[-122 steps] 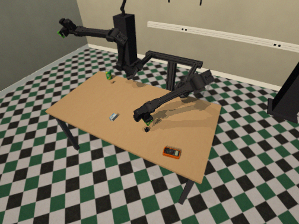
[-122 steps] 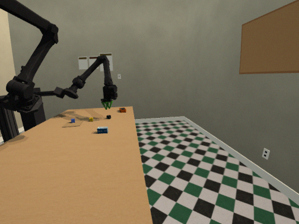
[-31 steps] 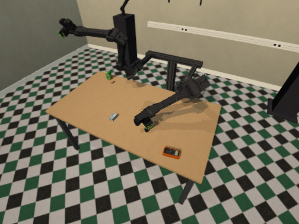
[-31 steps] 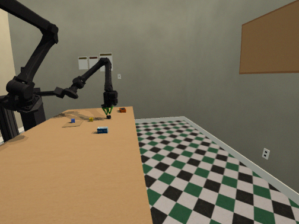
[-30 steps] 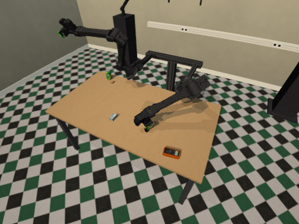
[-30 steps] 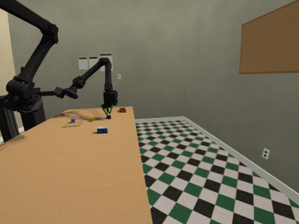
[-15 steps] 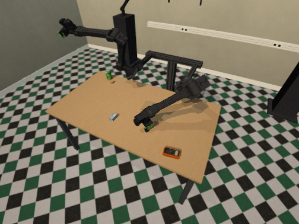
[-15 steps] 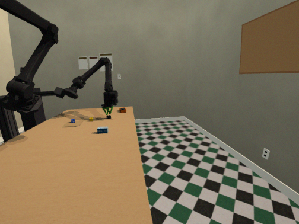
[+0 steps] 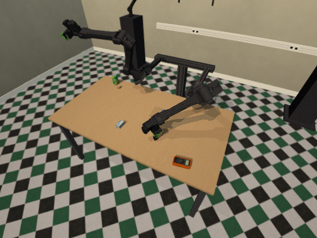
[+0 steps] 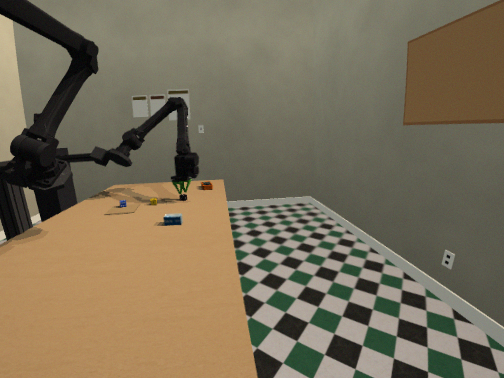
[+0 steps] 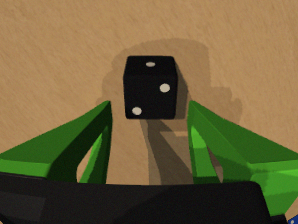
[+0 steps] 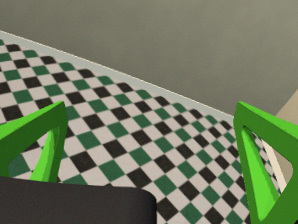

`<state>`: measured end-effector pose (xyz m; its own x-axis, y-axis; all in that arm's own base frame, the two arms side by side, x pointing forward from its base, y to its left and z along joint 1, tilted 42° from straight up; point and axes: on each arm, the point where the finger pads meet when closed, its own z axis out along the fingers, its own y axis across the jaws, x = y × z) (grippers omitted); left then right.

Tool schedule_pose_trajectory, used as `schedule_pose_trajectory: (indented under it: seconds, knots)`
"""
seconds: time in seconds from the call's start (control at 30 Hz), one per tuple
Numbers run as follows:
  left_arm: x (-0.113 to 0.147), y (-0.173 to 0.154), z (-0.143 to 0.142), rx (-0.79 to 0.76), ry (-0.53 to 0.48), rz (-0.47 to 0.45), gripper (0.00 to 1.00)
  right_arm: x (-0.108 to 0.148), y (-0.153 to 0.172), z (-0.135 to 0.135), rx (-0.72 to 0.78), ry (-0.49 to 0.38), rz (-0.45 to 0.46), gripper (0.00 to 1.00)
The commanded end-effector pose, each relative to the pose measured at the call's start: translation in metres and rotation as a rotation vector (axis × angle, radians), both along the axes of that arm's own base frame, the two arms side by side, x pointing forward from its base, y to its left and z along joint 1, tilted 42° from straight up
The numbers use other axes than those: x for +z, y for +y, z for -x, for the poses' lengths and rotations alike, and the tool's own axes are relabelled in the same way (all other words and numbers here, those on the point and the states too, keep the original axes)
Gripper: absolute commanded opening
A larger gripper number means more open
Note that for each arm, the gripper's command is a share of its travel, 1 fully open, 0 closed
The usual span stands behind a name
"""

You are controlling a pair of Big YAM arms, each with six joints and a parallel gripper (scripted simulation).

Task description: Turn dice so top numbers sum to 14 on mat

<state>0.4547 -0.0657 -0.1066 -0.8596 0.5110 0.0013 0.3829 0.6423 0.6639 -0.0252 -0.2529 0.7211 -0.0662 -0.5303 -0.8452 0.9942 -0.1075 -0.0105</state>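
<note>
Wood-brown table (image 9: 94,104) (image 10: 125,285), top view: left gripper (image 9: 156,135) (image 10: 182,192) (image 11: 150,104) mid-frame, inside the edges; right gripper (image 9: 65,36) (image 12: 150,103) upper left, beyond the edge | exterior: yellow die (image 10: 153,201), left of centre, off the mat (image 10: 121,211) | left wrist: part open, holding nothing; black die (image 9: 155,138) (image 10: 183,197) (image 11: 150,88) upper centre, room either side | right wrist: wide open, empty

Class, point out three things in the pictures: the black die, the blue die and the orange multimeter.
Black die (image 11: 150,95) (image 10: 183,198): left wrist, side face; exterior, middle.
Blue die (image 10: 123,204): exterior, side.
Orange multimeter (image 9: 182,162) (image 10: 206,186): top, upper face; exterior, side.
</note>
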Motion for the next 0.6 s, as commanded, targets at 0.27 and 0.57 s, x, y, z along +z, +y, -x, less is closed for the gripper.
schedule_pose_trajectory:
  seconds: [0.27,0.57]
  knots:
    - [-0.0018,0.0022,-0.0086,0.001,-0.009,0.005,0.45,0.0137,0.0195,0.0007,-0.001,-0.005,0.053,1.00]
    - [-0.0028,0.0039,-0.0033,0.000,-0.002,0.003,0.45,0.0137,0.0195,0.0007,-0.001,-0.005,0.053,1.00]
